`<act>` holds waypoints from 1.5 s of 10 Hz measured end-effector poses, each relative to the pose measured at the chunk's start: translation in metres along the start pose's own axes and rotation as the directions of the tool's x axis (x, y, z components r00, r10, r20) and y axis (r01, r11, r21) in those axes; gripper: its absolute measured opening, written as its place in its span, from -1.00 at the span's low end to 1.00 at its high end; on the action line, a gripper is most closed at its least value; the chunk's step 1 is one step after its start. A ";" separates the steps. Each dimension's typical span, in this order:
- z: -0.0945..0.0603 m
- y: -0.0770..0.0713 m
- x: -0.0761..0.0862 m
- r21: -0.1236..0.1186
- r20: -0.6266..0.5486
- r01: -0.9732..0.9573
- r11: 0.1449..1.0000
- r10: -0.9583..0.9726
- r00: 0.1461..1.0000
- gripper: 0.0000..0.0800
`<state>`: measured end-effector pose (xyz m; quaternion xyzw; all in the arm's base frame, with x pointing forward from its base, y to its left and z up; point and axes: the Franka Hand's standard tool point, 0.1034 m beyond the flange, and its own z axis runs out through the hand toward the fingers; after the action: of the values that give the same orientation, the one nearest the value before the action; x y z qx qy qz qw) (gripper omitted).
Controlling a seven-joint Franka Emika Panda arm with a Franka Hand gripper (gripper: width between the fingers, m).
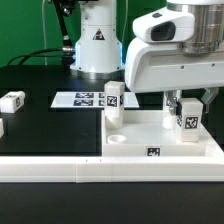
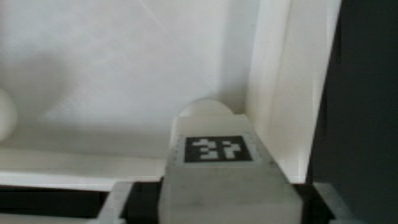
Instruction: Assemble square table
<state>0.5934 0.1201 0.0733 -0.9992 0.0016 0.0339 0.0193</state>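
The square table slab lies at the exterior view's lower right, white with a raised rim and a tag on its front side. One tagged leg stands upright at its far left corner, with an open socket hole nearer the front. My gripper is shut on another white tagged leg, held upright over the slab's near right corner. I cannot tell whether it is seated. In the wrist view the leg sits between my dark fingers, beside the slab's rim.
A loose leg lies on the black table at the exterior view's left, and another shows at the left edge. The marker board lies behind the slab. The long white border rail runs along the front.
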 end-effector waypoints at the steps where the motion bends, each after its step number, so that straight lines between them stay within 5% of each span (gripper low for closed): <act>1: 0.001 -0.001 0.000 0.007 -0.004 -0.103 0.995 0.103 0.995 -0.27; 6: 0.002 -0.002 0.000 0.046 -0.013 -0.607 0.793 0.608 0.793 -0.27; 13: 0.001 -0.004 -0.001 0.039 0.041 -0.933 0.359 0.932 0.360 -0.27; 14: 0.001 -0.004 -0.001 0.038 0.041 -0.935 0.353 0.934 0.355 -0.13; 15: 0.002 -0.004 -0.002 0.039 0.040 -0.926 0.377 0.925 0.378 0.25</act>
<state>0.5917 0.1246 0.0718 -0.8274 0.5593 0.0448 0.0245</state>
